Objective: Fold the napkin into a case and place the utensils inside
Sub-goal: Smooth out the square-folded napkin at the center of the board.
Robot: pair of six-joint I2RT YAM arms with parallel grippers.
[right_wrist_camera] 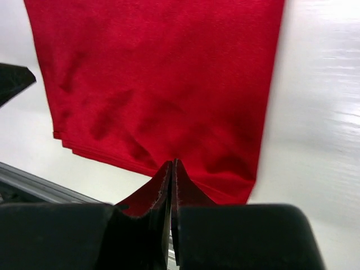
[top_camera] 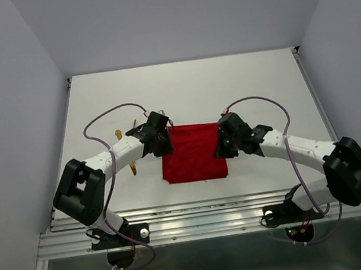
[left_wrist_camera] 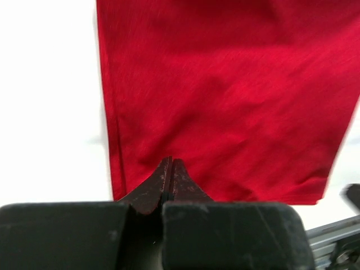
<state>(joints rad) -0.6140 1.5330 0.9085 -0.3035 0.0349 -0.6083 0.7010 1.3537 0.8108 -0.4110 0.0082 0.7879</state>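
The red napkin [top_camera: 193, 152] lies folded into a flat rectangle at the middle of the white counter [top_camera: 228, 89]. The left gripper [top_camera: 166, 146] is at its left edge and the right gripper [top_camera: 223, 147] at its right edge. Both pairs of fingers are pressed closed, tips over the cloth; whether they pinch it cannot be told. The gold utensils [top_camera: 133, 170] lie left of the napkin, partly hidden under the left arm.
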